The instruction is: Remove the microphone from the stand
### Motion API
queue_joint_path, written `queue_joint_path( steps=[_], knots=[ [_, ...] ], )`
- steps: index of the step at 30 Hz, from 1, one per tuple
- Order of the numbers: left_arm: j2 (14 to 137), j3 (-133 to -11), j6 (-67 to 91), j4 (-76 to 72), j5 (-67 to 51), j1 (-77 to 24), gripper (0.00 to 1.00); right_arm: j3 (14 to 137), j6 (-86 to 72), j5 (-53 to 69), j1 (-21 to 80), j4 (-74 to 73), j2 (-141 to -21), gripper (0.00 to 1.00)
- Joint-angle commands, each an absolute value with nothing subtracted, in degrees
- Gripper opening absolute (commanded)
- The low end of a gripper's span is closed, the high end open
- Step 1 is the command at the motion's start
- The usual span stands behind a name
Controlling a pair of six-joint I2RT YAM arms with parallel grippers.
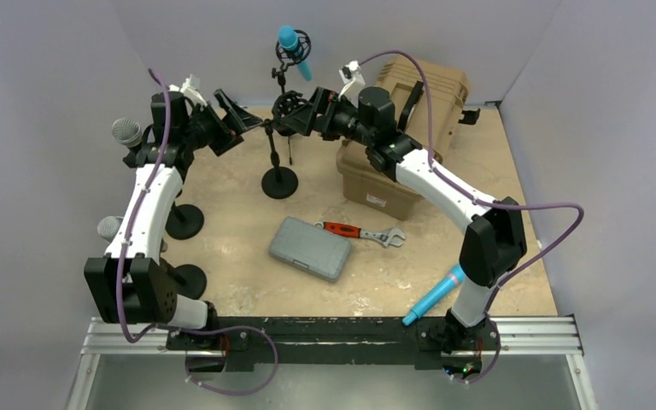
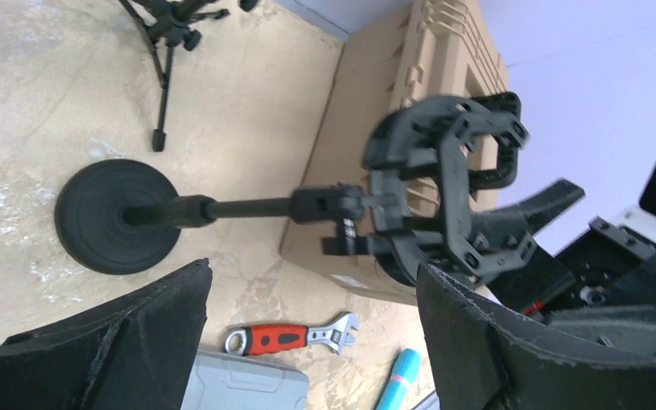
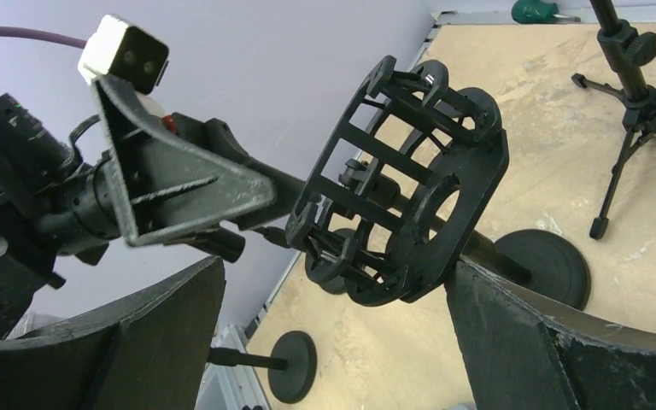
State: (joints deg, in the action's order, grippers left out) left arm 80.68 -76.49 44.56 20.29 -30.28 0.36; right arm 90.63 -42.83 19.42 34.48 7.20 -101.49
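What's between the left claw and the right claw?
The black shock mount of the round-base stand sits between left claw and right claw, clearest in the right wrist view.

The right end effector [image 3: 335,263] is holding its fingers [image 3: 137,342] wide apart, with a black cage-like mount [image 3: 401,188] showing between them on a stand [image 3: 555,260] sitting on the table [image 3: 512,102].

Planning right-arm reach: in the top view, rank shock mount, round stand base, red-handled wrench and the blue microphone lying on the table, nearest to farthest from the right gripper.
1. Shock mount, far centre, at the right gripper itself.
2. Round stand base, centre, below the mount in view.
3. Red-handled wrench, mid-table, rightward.
4. Blue microphone, near edge, right side.
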Motion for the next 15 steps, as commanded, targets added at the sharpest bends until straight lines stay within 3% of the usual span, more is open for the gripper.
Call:
queue_joint_path(
  steps=[1,7,15],
  knots=[
    [83.0,-78.9,46.0,17.5,-30.5,2.6,0.86,89.2,-42.9,17.6,34.4,10.6,-97.2,0.99],
    [86.0,-78.4,48.3,14.5,-35.0,2.9,0.84,88.1,-43.2,17.0,34.3,11.1,-96.4,0.99],
    [88.0,-77.8,49.8,10.1,-37.8,2.8,0.97,86.3,-44.1,17.0,34.4,12.8,-96.1,0.99]
  ],
)
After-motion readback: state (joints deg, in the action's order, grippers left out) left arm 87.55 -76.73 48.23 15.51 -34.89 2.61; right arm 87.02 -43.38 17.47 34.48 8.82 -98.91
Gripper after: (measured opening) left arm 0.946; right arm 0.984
